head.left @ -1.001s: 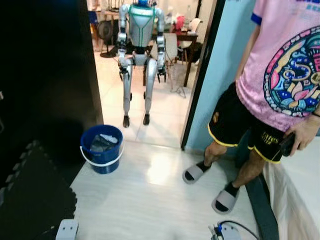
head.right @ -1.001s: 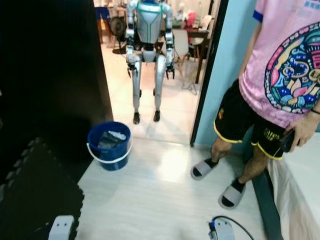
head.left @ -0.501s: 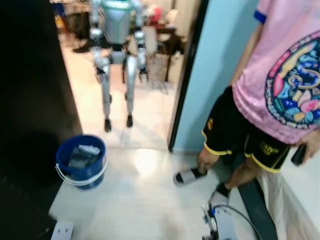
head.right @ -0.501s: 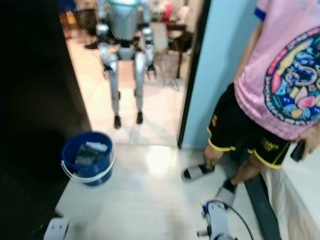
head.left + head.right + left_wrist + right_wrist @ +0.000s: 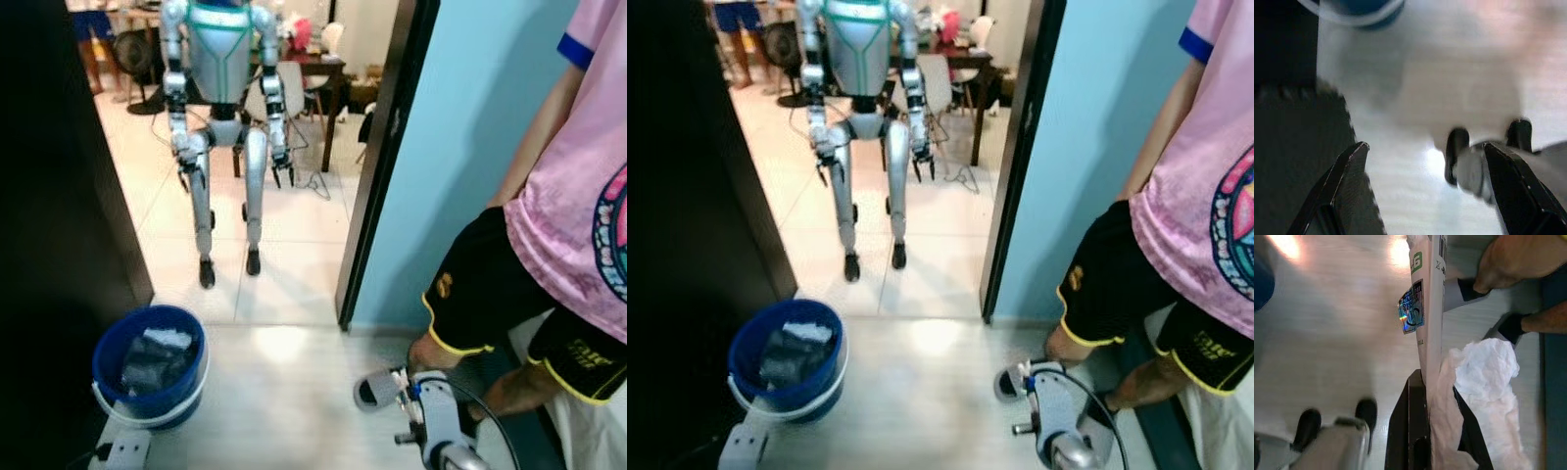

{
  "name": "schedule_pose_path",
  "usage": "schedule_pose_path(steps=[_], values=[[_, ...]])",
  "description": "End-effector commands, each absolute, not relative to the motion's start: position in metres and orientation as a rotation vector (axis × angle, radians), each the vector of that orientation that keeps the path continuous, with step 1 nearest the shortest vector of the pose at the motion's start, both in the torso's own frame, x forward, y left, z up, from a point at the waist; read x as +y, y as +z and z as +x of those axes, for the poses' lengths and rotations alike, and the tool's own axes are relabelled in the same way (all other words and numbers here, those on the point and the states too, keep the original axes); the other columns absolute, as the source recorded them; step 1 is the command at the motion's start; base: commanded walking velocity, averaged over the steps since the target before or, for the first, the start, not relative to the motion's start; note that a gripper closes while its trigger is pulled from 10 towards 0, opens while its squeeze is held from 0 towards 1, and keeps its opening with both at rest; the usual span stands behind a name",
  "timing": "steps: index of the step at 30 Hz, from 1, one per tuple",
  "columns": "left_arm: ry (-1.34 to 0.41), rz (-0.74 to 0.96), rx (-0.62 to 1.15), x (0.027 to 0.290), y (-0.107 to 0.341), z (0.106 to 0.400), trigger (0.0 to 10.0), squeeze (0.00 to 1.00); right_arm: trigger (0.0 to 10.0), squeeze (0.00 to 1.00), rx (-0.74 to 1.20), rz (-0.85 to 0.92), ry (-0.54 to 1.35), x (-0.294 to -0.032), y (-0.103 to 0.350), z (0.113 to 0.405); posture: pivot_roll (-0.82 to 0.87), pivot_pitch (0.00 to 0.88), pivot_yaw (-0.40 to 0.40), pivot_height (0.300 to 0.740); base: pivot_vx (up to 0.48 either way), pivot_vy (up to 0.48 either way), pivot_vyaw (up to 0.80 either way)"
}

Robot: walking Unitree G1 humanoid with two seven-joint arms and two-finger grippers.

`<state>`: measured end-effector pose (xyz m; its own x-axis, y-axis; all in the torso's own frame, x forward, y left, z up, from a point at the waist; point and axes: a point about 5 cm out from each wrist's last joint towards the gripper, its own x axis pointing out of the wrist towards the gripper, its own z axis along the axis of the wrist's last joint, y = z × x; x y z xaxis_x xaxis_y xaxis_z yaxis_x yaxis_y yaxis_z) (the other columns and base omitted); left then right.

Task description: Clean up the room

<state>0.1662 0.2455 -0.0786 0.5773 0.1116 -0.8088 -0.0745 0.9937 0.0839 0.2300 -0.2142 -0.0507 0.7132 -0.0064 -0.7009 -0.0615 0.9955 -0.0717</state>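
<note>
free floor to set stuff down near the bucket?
Bare pale floor lies between the round blue plastic bucket and the person's grey slipper. The bucket already holds rubbish. It is clear of the person's legs and the right end effector, shut on a white packet.

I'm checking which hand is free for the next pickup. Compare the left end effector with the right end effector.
The left end effector is open, its fingers spread wide with nothing between them; the right end effector is shut on a flat white packet and a crumpled white tissue. Both have black fingers and hang above the pale floor.
</note>
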Motion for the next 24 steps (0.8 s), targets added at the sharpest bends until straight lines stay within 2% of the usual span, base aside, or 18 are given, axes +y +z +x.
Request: schedule_pose_path(steps=[1,4,5,10,11,12,15,24], values=[[0.099,0.034,0.969,0.241,-0.082,0.162,10.0,0.00,10.0,0.00,0.745,-0.067,0.066,-0.210,-0.045,0.239,0.08,0.021,-0.059,0.740,0.454,0.000,0.00],[0.098,0.033,0.968,0.241,-0.082,0.163,10.0,0.00,10.0,0.00,0.733,-0.052,0.106,-0.204,-0.044,0.242,0.08,0.021,-0.059,0.740,0.454,0.000,0.00],[0.098,0.033,0.967,0.241,-0.081,0.163,10.0,0.00,10.0,0.00,0.720,-0.058,0.181,-0.195,-0.042,0.245,0.08,0.024,-0.062,0.740,0.454,0.000,0.80],[0.099,0.033,0.967,0.242,-0.081,0.163,10.0,0.00,10.0,0.00,0.712,-0.063,0.233,-0.189,-0.041,0.247,0.08,0.024,-0.061,0.740,0.454,0.000,0.80],[0.092,0.044,0.977,0.242,-0.082,0.163,10.0,0.00,10.0,0.00,0.708,-0.195,0.412,-0.180,-0.037,0.250,0.08,0.018,-0.057,0.740,0.330,0.000,0.80],[0.092,0.044,0.977,0.242,-0.082,0.163,10.0,0.00,10.0,0.00,0.708,-0.195,0.412,-0.180,-0.037,0.250,0.08,0.018,-0.057,0.740,0.330,0.000,0.80],[0.098,0.043,0.994,0.242,-0.082,0.162,10.0,0.00,10.0,0.00,0.717,-0.259,0.487,-0.186,-0.032,0.255,0.08,0.030,-0.061,0.740,0.000,0.000,0.80],[0.100,0.038,0.992,0.242,-0.082,0.162,10.0,0.00,10.0,0.00,0.717,-0.268,0.501,-0.188,-0.030,0.257,0.08,0.029,-0.058,0.740,0.000,0.000,0.80]])
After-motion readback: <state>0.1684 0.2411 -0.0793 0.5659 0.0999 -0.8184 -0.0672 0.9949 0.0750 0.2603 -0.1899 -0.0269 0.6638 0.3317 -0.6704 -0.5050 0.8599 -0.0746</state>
